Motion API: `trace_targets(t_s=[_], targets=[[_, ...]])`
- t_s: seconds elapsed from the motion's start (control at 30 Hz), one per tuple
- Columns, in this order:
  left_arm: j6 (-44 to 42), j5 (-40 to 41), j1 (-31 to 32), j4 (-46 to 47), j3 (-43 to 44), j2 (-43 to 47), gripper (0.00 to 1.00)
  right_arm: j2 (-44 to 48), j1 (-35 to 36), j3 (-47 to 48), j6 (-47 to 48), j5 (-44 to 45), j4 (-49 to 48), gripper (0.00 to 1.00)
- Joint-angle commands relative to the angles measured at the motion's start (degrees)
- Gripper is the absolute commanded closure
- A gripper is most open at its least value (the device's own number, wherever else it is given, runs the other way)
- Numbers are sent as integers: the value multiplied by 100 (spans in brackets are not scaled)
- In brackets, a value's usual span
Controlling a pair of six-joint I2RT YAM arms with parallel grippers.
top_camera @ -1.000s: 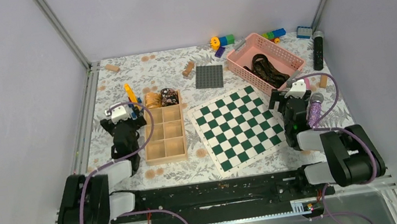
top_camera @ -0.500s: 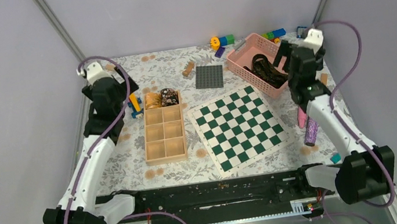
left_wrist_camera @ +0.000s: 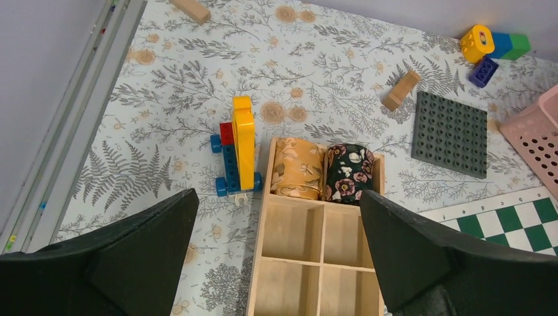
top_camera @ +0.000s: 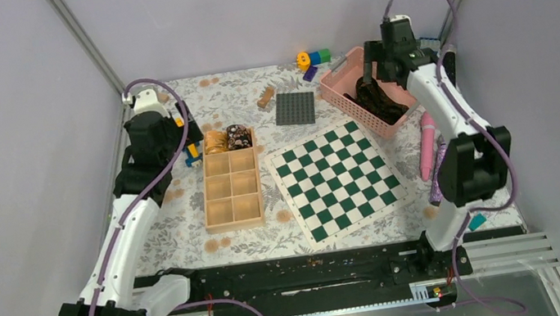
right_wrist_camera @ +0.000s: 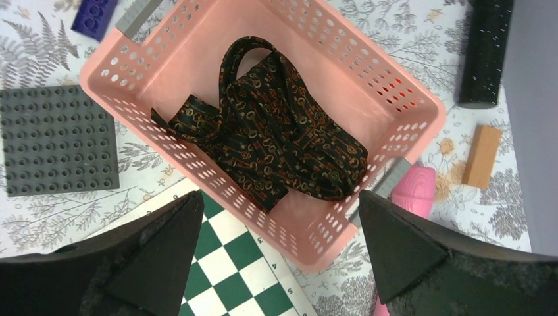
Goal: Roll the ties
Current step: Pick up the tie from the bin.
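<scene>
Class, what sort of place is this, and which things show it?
Probably a robotics test cell: plain walls enclose a patterned table, left arm and right arm bolted on, props like a chessboard.

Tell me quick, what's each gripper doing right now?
Left gripper: open, holding nothing, above the wooden tray.
Right gripper: open, holding nothing, above the loose tie in the pink basket.

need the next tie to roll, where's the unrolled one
In the right wrist view the unrolled tie lies bunched inside the pink basket, far right of the table, below the open right hand, beyond the chessboard.
</scene>
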State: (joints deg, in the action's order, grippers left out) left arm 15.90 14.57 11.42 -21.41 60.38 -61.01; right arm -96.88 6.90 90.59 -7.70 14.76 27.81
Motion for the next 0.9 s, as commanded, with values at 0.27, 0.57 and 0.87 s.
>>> trace_targets(t_s=[0.27,0.57,0.87], targets=[[-290,-50,9,221,-112,333,1,-1998,-22,1763,362,-111,1254,18],[-254,-166,9,225,-110,248,1,-2928,-114,2140,262,-127,1316,25],[-263,-202,9,233,-108,226,1,-3521,-240,2572,118,-220,1379,34]])
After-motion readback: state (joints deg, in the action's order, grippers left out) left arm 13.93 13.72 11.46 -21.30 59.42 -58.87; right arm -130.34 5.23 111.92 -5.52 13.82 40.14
